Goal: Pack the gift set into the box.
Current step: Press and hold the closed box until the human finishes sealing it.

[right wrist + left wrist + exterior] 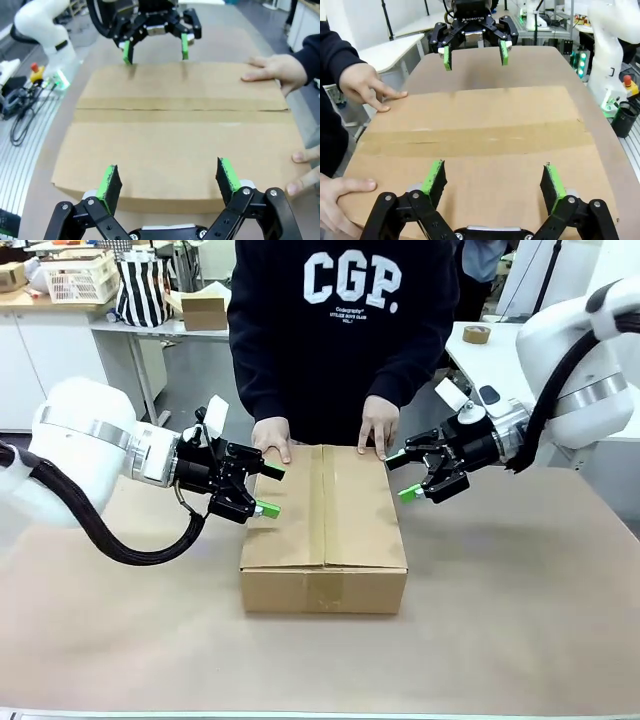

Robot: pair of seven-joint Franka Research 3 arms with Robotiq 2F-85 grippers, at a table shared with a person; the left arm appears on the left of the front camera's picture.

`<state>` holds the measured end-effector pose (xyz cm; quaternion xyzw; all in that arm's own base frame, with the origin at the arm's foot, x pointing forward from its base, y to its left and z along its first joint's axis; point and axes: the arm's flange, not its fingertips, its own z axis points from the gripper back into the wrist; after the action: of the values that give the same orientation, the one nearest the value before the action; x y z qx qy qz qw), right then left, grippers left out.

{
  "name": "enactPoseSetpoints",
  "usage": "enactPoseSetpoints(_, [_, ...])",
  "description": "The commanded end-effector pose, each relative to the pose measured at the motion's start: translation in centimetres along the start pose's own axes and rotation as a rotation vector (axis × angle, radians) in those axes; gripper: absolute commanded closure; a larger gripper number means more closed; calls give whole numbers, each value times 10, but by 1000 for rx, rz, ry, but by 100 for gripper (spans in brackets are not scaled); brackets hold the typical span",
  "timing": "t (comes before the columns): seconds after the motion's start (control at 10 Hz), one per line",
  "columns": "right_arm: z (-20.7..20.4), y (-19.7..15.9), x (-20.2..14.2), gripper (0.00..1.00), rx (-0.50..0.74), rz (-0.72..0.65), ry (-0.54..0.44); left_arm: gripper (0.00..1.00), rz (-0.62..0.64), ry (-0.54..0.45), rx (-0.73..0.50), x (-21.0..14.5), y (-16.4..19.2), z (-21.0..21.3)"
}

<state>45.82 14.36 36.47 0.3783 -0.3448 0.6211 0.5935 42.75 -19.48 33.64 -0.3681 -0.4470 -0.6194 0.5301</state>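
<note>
In the front view, the box (325, 530) sits shut in the middle of the table (520, 580), with the tape (325, 495) running along its top seam. The left gripper (269, 490) is at the box's left side near the far corner, fingers apart. The right gripper (402, 476) is off the far right corner, fingers also apart. Whether any pad touches the cardboard is hard to judge from here. The person rests a hand (271, 437) on the far edge of the top and the other hand (379, 425) beside it.

In the left wrist view, the left gripper (494, 180) hangs spread wide over the near edge of the box (485, 135). The right gripper (475, 56) faces it from beyond the far edge, open. Both of the person's hands lie on the top at picture left.

In the right wrist view, the right gripper (168, 179) is spread over the box's (175, 140) near edge. The left gripper (155, 50) is opposite, with its green tips at the far edge.
</note>
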Motion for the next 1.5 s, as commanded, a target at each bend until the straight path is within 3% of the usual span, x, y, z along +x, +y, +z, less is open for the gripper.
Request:
enactPoseSetpoints(0.0, [6,8,12,0,-56,57,67,0,-4,-1,0,0,-1,-1])
enactPoseSetpoints(0.1, [-20,0,8,0,38,84,-12,0,24,-17,-8,-2,1,-1])
enactPoseSetpoints(0.4, [-58,-12,-18,0,65,26,-195,0,35,-69,-63,-8,7,15])
enactPoseSetpoints(0.5, [-57,-11,-22,0,62,2,-205,0,30,-79,-63,-10,9,17])
enactPoseSetpoints(0.7, [-59,-14,-28,0,7,-26,-169,0,6,-41,-64,-16,8,6])
enactPoseSetpoints(0.9, [-68,-11,-29,0,40,-26,-163,0,-17,3,-79,-22,4,-10])
enactPoseSetpoints(1.4, [-69,-6,-43,0,-16,-24,78,0,2,39,-80,-29,8,-23])
